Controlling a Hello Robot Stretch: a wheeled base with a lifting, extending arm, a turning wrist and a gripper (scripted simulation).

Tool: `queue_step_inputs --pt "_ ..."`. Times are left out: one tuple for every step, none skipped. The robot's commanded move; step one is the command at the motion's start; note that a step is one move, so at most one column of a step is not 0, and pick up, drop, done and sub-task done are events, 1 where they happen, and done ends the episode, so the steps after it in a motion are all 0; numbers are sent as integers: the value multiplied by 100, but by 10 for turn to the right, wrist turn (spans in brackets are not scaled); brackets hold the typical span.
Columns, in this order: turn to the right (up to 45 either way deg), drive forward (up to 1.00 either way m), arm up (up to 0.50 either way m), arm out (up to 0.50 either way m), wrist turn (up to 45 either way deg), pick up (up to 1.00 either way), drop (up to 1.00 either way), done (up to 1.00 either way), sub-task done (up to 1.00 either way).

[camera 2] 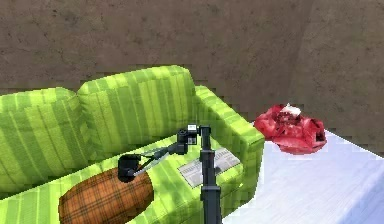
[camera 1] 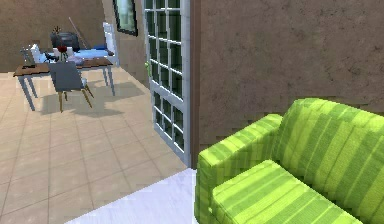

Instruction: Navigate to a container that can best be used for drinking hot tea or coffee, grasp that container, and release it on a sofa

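In the forward view, a wooden desk cluttered with dark and pale objects too small to identify stands at far left on a beige tiled floor, with a grey chair drawn up to its near side. To the right of it, a white-framed door of small glass panes is set in a rough brown wall. At lower right sits the arm and seat of a bright green striped fabric sofa. In the arm side view, the same green sofa runs along the brown wall, and a round brown plaid cushion lies on its seat at lower left. The robot's end effector hangs at the cushion's upper right edge. With the cushion right behind it, it cannot be told whether it holds anything, nor whether its fingers are apart or together. The dark square arm rises from the bottom edge just right of it. White printed sheets of paper lie on the seat by the sofa's right armrest. Farther right, a crumpled red mass rests on a flat white surface.
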Motion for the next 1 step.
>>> queue_step_inputs --pt "0 0 10 0 0 0 0 0 0"
